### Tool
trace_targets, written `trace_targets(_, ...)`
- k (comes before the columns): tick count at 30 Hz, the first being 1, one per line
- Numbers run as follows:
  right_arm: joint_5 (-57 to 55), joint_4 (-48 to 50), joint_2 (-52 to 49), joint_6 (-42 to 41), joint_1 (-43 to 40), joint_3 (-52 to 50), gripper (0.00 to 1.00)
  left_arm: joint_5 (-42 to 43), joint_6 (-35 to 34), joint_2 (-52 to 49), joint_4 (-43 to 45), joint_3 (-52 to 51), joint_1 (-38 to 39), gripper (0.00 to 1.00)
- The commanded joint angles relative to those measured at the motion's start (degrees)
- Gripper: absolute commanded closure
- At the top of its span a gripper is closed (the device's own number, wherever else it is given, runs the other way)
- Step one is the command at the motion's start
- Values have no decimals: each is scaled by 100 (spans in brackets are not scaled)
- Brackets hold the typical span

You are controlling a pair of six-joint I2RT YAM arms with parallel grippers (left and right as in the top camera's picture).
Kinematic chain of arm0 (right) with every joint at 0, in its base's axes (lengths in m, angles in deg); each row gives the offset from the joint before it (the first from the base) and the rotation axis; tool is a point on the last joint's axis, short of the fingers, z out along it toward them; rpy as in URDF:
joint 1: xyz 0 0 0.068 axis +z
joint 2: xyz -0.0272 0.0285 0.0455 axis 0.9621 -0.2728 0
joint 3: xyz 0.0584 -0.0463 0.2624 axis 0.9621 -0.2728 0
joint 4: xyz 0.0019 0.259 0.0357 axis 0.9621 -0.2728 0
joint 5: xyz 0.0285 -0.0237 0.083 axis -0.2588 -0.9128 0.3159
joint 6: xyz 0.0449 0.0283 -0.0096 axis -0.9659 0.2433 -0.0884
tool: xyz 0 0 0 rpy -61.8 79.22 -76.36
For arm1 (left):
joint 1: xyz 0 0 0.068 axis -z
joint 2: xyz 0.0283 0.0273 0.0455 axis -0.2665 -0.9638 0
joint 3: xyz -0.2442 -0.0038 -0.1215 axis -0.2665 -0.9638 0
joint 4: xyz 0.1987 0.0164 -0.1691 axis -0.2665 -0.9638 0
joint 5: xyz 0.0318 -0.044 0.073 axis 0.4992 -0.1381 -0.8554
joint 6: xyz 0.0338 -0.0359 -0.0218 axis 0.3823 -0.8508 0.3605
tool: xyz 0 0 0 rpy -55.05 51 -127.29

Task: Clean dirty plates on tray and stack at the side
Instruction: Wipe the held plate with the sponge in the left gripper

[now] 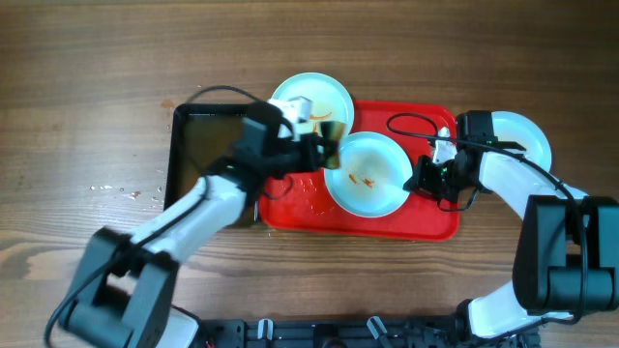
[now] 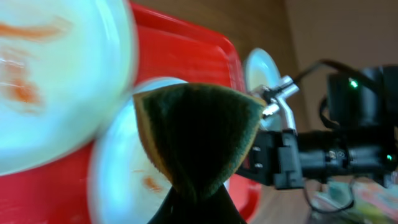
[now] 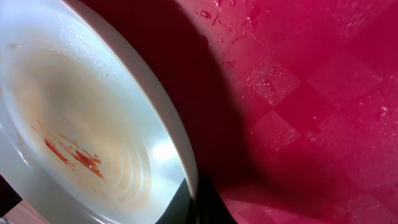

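Over red tray [image 1: 426, 217] | left gripper [image 1: 327, 153] pinching green sponge [image 2: 193, 124] | right gripper [image 1: 418, 179] pinching smeared plate [image 1: 372, 164] rim

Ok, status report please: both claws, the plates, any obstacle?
Left claw shut on folded green sponge. Right claw shut on rim of sauce-smeared pale round plate over red plastic tray. No obstacle seen between them.

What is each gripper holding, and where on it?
The left gripper pinches the folded green sponge at its near end; right gripper clamps the middle plate by its rim.
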Motion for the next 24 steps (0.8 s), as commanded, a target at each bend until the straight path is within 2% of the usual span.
trace_targets(1, -229, 9, -101, 111, 20, 4, 96, 310, -955, -643, 785, 20, 472, 96)
trace_targets(6, -229, 11, -101, 111, 20, 4, 96, 289, -1311, -1379, 1742, 20, 1040, 96)
trace_targets(11, -229, 9, -101, 111, 20, 4, 96, 61, -1307, -1847, 1899, 20, 1285, 96)
trace_targets(14, -229, 9, -101, 111, 20, 4, 96, -415, -1298, -2004, 1893, 20, 1279, 96)
trace_targets(18, -229, 9, -101, 111, 20, 4, 96, -1104, -929, -2024, 1375, 20, 1198, 96)
trace_targets(24, -234, 13, -101, 114, 20, 4, 96, -1106, -476, -1792, 527, 20, 778, 96)
